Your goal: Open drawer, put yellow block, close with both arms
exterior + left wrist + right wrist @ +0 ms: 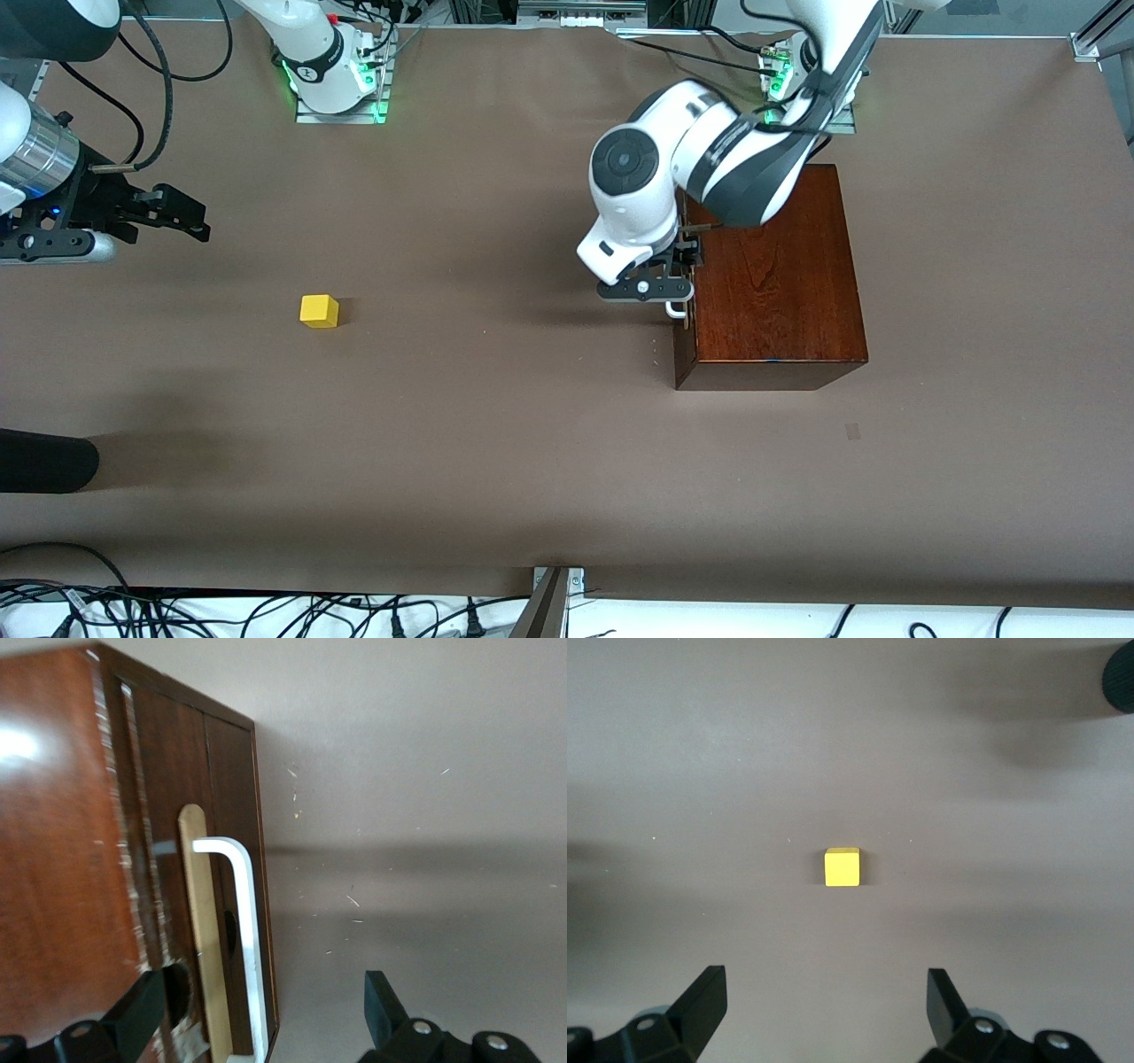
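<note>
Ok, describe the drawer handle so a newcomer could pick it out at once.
Find the dark reddish-brown wooden box at the left arm's end of the table. On its side facing the yellow block sits the drawer front. The handle is the white loop there, below the left pincer's open fingers.

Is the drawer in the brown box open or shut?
Shut. The drawer front sits flush with the wooden box; the left pincer stands open above its white handle.

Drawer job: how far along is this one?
Nothing is done yet: the drawer is shut. In hand: the open left gripper is on its way to its white handle. Left: the yellow block sits on the table, the open right gripper above it.
</note>
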Robot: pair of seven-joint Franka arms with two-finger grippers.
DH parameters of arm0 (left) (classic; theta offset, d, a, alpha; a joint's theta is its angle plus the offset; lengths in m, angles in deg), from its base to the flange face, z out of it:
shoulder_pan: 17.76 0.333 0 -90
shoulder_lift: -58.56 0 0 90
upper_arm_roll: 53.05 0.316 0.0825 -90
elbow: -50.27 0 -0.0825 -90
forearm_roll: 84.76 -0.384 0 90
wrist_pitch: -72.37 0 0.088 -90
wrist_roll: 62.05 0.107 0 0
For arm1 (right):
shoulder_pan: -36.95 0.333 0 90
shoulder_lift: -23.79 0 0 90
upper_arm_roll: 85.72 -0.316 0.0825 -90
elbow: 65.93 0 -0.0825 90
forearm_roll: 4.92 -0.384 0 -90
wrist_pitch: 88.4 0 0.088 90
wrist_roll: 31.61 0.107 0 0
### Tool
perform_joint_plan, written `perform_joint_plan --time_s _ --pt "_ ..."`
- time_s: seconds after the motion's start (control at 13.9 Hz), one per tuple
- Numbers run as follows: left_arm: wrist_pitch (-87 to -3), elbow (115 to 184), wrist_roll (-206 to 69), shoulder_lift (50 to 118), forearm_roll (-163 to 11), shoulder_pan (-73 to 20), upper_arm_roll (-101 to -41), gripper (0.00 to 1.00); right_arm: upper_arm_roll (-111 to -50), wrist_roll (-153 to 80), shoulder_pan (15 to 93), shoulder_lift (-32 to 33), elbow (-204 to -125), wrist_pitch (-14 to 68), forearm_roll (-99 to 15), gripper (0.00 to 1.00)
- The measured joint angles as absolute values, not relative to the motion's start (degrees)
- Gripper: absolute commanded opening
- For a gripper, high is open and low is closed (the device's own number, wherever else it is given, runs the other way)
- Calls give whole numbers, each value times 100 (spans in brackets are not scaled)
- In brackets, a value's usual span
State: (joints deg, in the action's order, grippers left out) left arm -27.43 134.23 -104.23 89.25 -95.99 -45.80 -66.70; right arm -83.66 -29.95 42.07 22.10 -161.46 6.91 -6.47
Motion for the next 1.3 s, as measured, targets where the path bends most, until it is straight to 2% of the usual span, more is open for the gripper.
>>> perform_joint_plan --time_s 0.65,1.3 --pt "-2761 13747 -10431 9150 -9922 -4786 -6669 100 -8366 -2995 4205 2218 -16146 780 -605 100" --pt "-3318 14167 -10790 9251 -10087 -4884 -6668 100 -8366 -2995 4205 2277 -16146 808 -605 100"
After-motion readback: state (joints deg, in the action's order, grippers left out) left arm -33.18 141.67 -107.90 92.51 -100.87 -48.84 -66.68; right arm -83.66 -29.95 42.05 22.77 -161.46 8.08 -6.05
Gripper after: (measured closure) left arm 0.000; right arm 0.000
